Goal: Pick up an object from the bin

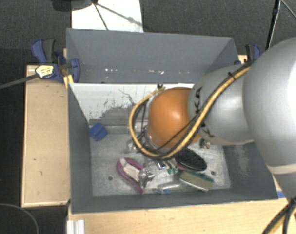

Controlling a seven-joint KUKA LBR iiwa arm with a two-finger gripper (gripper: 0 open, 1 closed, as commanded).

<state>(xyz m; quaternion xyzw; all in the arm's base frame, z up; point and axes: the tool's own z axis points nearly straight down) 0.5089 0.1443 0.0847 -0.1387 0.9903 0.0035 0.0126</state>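
My gripper (148, 171) sits low in the grey metal bin (82, 145), at the cluster by its front wall

The bin holds a small blue block (97, 131) alone near the left wall. At the front middle lie a purple tool with two curved plastic handles (128, 171), a black oval brush (192, 160), a flat grey-and-green rectangular piece (197, 181) and a clear bit (162, 187) I cannot make out. The purple tool lies flat, its handles bowed leftward and its metal end just beside my gripper. My orange wrist cover (169, 116) and looped cables (132, 122) hide the tip, so I cannot tell whether it is open or closed, or what it touches
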